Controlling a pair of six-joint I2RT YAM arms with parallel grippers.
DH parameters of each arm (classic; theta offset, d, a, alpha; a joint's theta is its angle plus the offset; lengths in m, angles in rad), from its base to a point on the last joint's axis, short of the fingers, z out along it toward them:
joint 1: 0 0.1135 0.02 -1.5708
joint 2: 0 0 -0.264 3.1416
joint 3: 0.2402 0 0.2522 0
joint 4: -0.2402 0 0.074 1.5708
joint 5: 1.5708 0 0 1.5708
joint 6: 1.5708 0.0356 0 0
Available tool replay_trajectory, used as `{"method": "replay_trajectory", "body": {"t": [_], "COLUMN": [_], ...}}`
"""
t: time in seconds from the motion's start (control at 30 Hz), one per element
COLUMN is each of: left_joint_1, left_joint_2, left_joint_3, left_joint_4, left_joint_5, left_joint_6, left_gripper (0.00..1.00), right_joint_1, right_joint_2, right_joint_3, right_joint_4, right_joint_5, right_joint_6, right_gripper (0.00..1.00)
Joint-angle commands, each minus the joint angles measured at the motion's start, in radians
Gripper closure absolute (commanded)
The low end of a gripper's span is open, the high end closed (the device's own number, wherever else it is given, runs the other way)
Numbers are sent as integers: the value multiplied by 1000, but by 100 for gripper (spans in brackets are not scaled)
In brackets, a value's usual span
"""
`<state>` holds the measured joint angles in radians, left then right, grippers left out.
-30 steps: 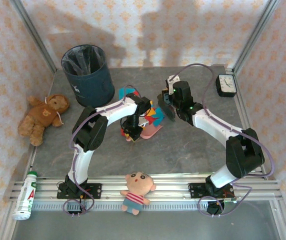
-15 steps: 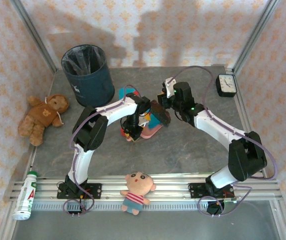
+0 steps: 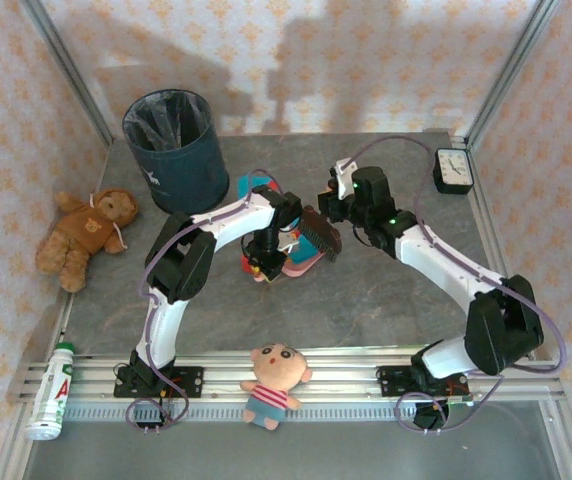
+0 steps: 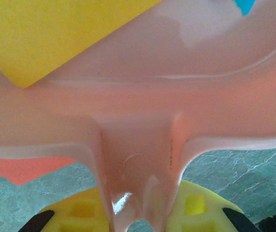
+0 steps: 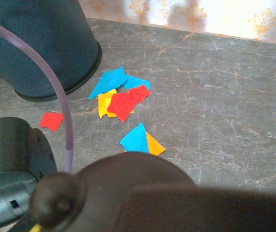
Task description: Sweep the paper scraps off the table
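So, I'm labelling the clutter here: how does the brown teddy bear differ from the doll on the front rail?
The teddy bear is brown and furry all over; the doll has a pale head, a striped top and blue shorts. The teddy bear lies at the table's left edge; the doll lies on the front rail, about midway along it. The teddy bear looks larger than the doll. Both are soft toys lying face up.
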<state>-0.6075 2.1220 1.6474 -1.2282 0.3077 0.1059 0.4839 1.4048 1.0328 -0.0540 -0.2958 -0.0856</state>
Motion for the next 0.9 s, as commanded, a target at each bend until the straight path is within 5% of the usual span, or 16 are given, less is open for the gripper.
{"method": "replay_trajectory", "body": {"t": [0.0, 0.27, 0.6, 0.87], "left_joint_1": [2, 2, 37, 137], "left_joint_2": [-67, -161, -388, -563], "left_joint_3": [-17, -87, -178, -212], "left_joint_4": [9, 85, 113, 75], "left_joint_5": [11, -1, -49, -130], "left_joint_6": [12, 3, -47, -120], "left_gripper": [100, 100, 100, 100], "right_joint_1": [7, 7, 8, 7], "right_joint_2": [-85, -170, -269, -205], "right_joint_3": [-2, 9, -16, -5], "right_joint_4": [3, -45, -98, -122], "right_joint_5": [31, 64, 337, 89], "right_joint_6": [32, 32, 71, 110], "right_gripper": [100, 100, 100, 100]}}
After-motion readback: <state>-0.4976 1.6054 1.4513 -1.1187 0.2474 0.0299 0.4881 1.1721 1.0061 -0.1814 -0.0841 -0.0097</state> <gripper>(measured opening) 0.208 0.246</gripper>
